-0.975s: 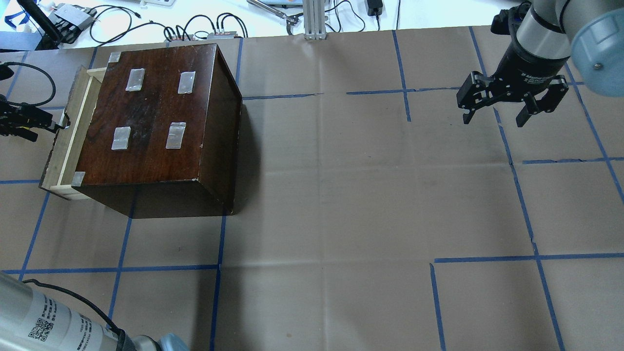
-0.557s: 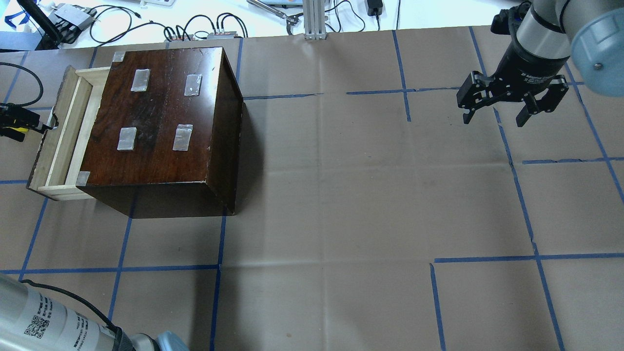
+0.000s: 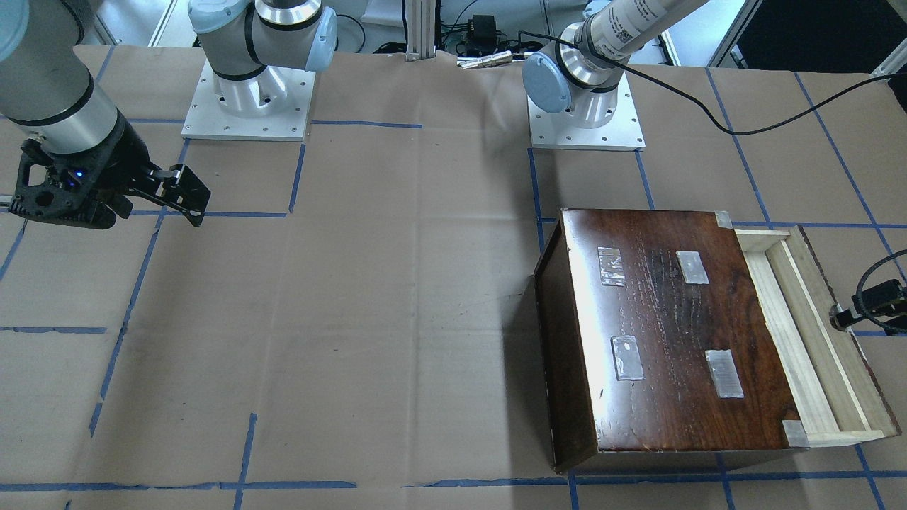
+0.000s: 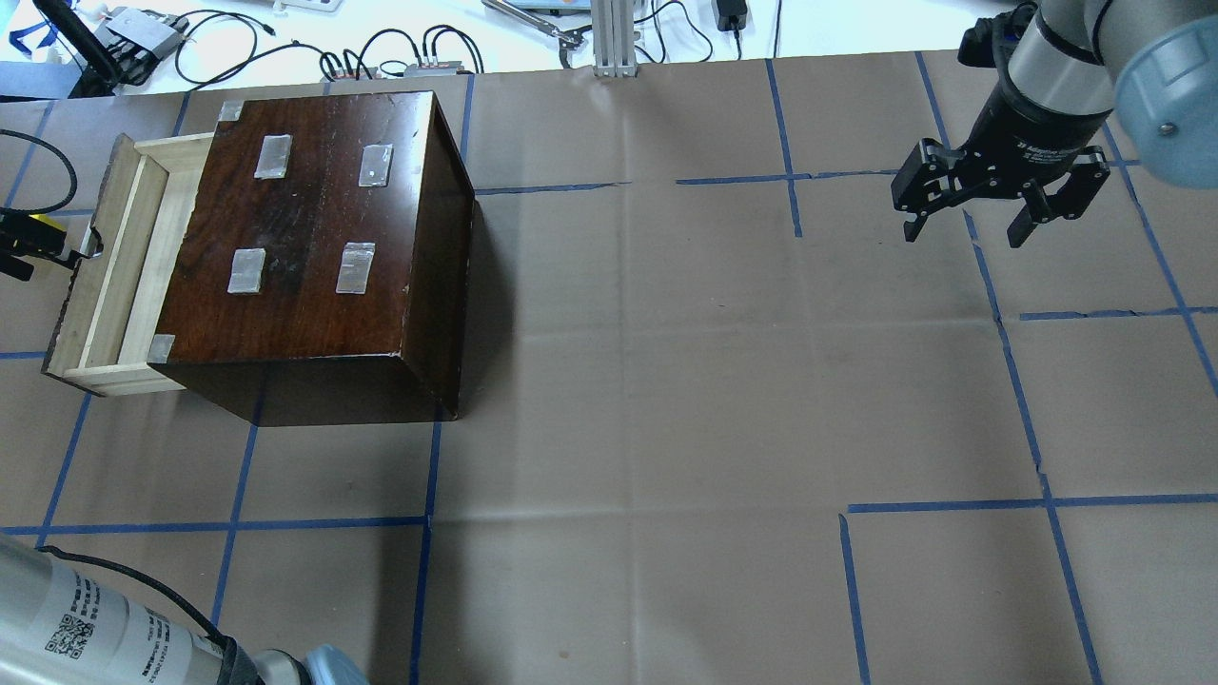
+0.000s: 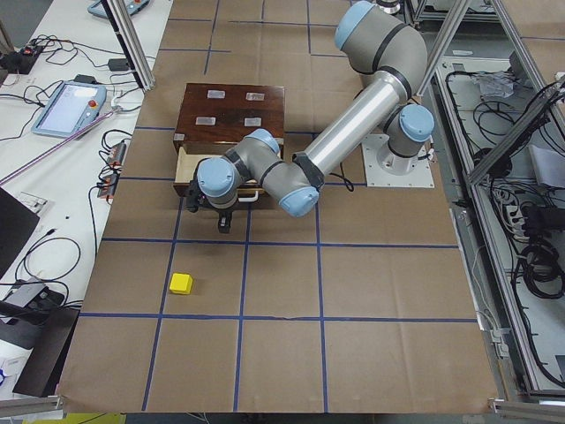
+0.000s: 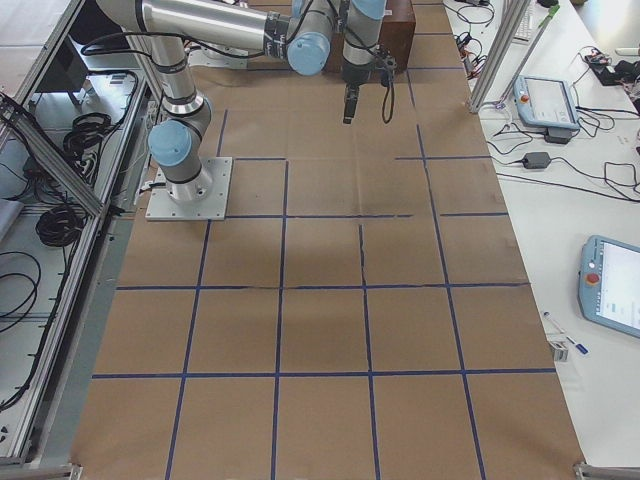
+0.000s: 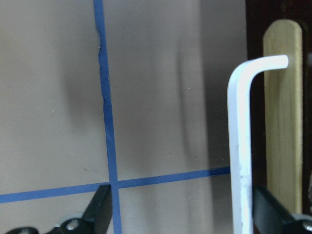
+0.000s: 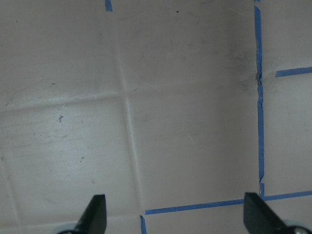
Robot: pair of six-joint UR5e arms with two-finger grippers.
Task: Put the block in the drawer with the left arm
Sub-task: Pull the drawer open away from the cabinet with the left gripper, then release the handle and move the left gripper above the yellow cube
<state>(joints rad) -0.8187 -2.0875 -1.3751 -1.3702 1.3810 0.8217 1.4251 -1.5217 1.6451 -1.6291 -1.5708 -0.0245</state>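
The drawer [image 4: 105,266] stands partly out of the dark box [image 4: 304,219]. The left pincer [image 7: 187,217] is just beside the drawer's front, fingers spread wide, with the drawer's white handle between them. The yellow block [image 5: 181,283] lies on the tabletop [image 4: 666,381], well apart from the drawer. The right pincer [image 4: 964,233] hangs far across, fingers apart, gripping nothing.

Overhead camera looks down from behind the robot [image 3: 248,99], the front one faces it steeply across the table [image 3: 425,283], both sharing the dark box [image 4: 304,219] and drawer [image 4: 124,276], two end cameras gaze far along the table, wrist cameras hang close over the paper [image 8: 185,122].
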